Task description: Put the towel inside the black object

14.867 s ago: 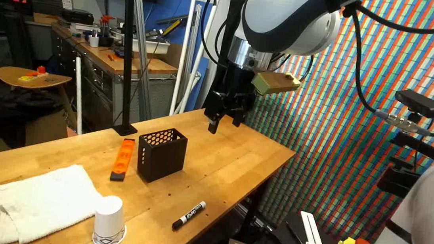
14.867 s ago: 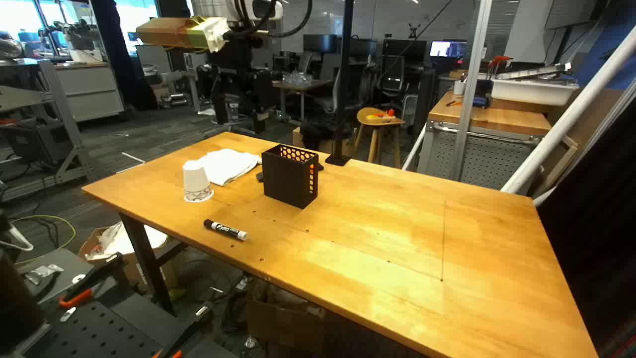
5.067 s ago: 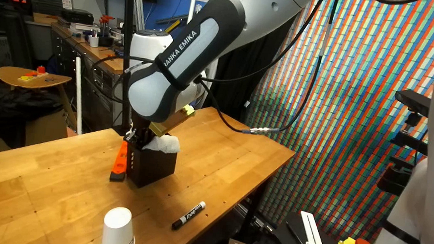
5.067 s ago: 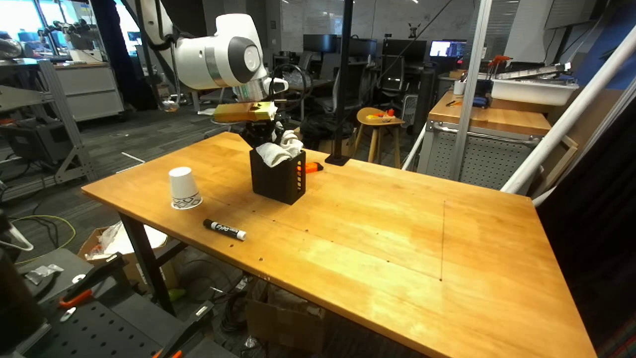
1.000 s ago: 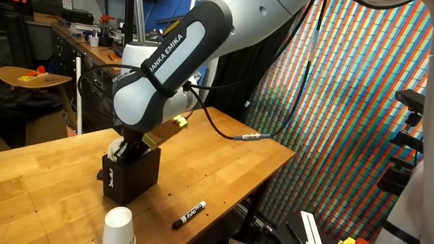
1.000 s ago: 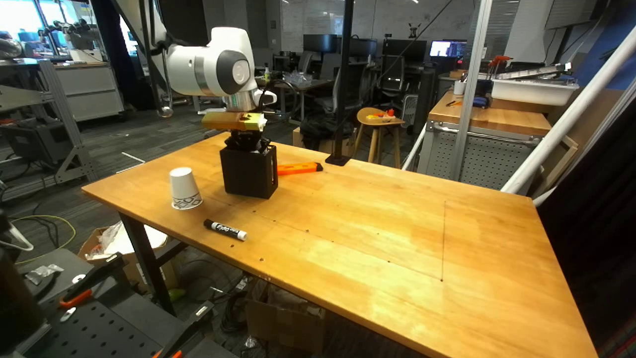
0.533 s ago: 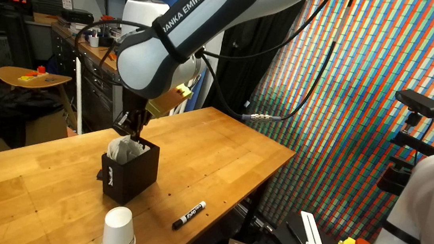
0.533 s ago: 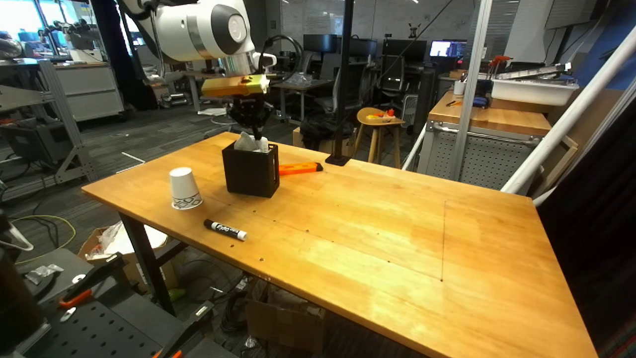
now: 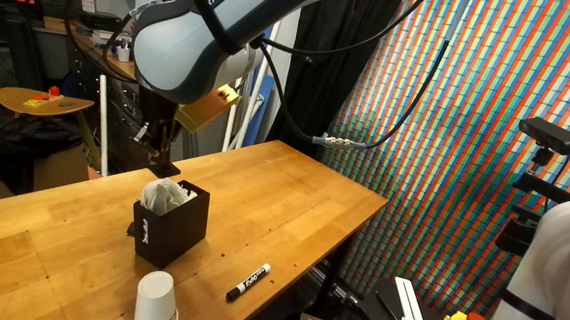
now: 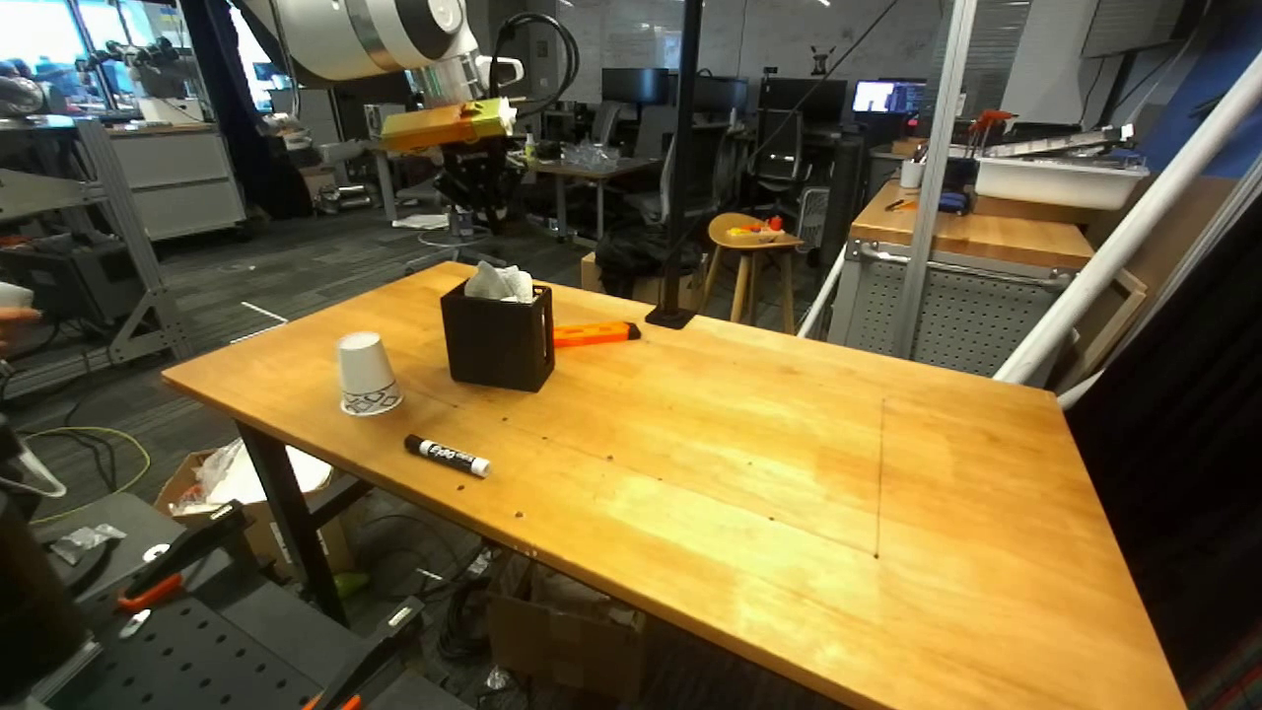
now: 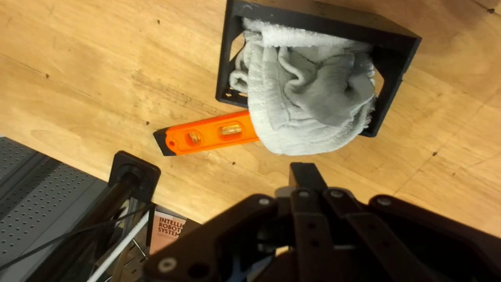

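Observation:
The white towel (image 9: 162,196) sits bunched up inside the black object (image 9: 173,235), a basket with mesh-like sides. Both exterior views show the towel (image 10: 500,284) standing a little above the rim of the black object (image 10: 498,340). White cloth also shows through its end opening. In the wrist view the crumpled towel (image 11: 313,98) fills most of the basket (image 11: 313,21) and bulges past the rim on the side toward me. My gripper (image 11: 305,170) hangs above and apart from them, fingers together with nothing between them. The towel's lower part is hidden in the basket.
An orange level (image 11: 211,135) lies against the basket's foot. An upturned paper cup (image 10: 367,373) and a black-and-white marker (image 10: 447,457) lie on the near side of the table. A black pole (image 10: 680,148) stands at the table's far edge.
Over the last second my gripper has risen out of the basket, leaving the towel in it. Much earlier the towel lay flat on the table, and the basket stood elsewhere.

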You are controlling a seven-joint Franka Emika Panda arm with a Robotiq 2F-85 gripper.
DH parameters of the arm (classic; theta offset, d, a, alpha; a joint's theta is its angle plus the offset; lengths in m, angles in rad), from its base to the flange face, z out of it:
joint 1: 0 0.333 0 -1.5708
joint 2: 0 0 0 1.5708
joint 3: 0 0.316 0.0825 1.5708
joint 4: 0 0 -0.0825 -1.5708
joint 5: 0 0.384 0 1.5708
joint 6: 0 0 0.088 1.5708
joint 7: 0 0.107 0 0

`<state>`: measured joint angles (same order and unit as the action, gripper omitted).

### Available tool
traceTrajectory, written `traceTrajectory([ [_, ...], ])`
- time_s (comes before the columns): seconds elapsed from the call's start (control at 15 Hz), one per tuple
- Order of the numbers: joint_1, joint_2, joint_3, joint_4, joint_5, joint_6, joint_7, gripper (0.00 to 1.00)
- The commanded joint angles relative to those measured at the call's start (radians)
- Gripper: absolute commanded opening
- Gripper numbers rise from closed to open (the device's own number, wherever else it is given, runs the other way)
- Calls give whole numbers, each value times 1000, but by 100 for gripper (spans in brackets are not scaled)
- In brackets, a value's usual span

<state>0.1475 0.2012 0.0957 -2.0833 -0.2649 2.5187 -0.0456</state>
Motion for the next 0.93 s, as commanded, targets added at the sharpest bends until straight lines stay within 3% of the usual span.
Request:
traceTrajectory([
  [0.0, 13, 54, 12, 56, -4, -4, -14, 0],
  [0.87, -15, 207, 20, 126, 43, 6, -99, 0],
])
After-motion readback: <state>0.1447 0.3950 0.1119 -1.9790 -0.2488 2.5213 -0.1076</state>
